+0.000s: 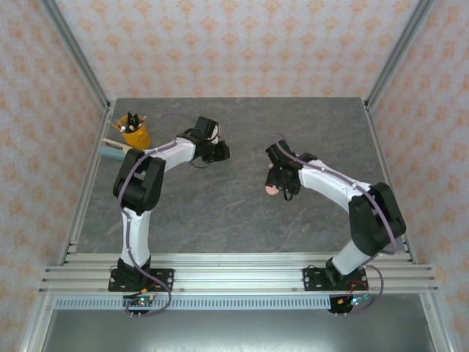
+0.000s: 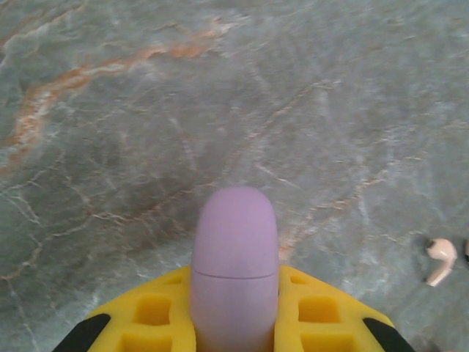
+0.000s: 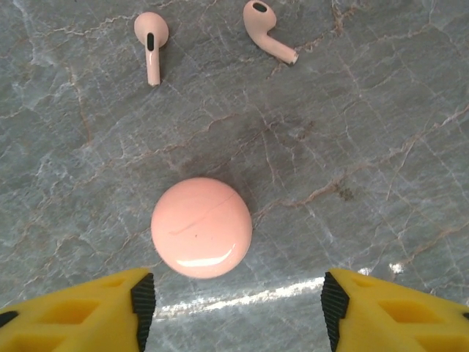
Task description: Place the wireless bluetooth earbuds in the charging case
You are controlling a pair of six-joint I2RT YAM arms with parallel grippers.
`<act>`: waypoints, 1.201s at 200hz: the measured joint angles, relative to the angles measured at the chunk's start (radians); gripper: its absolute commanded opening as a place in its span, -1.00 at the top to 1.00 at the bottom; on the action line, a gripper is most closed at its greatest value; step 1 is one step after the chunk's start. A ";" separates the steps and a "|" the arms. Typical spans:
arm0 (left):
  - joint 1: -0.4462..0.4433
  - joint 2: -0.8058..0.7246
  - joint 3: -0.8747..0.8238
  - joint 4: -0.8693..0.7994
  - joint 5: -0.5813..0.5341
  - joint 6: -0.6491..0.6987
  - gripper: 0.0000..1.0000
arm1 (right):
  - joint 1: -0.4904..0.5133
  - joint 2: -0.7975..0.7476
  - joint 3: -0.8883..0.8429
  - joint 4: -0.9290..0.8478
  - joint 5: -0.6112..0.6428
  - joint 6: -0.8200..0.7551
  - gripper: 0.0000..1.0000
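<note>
Grey marbled stone made up the table [image 1: 242, 220], and I worked down from that. A yellow pot [image 1: 135, 136] of oddments stood at its far left corner, well apart from the job. My left gripper [image 1: 218, 151] was clamped on the lilac case [image 2: 234, 257], whose lid seam looked shut. My right gripper [image 3: 238, 304] hung with its jaws apart and nothing between them. The salmon-pink case [image 3: 201, 227] lay on the stone just ahead of the fingertips, apparently closed. Beyond it lay one pink earbud [image 3: 151, 40] and a second pink earbud [image 3: 267, 29], both loose on the table and neither in a case.

I judged the step to be taking up the pink case. I wanted the jaws centred across its widest part and closed gently, since that glossy dome would likely squirt free, and I meant to stay clear of the buds. I could read no brand, label or lettering anywhere.
</note>
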 measured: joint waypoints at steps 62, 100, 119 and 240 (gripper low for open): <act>0.041 0.032 0.031 -0.076 0.035 0.012 0.32 | -0.003 0.090 0.093 -0.001 0.000 -0.044 -0.53; 0.041 0.031 0.031 -0.104 0.034 0.034 -0.04 | -0.005 0.158 0.163 -0.006 -0.010 -0.085 -0.60; 0.042 0.021 0.031 -0.109 0.034 0.048 -0.27 | -0.006 0.177 0.176 -0.018 -0.023 -0.110 -0.62; 0.138 -0.503 -0.393 -0.053 -0.094 -0.044 -1.00 | -0.006 0.244 0.262 -0.108 -0.032 -0.231 -0.68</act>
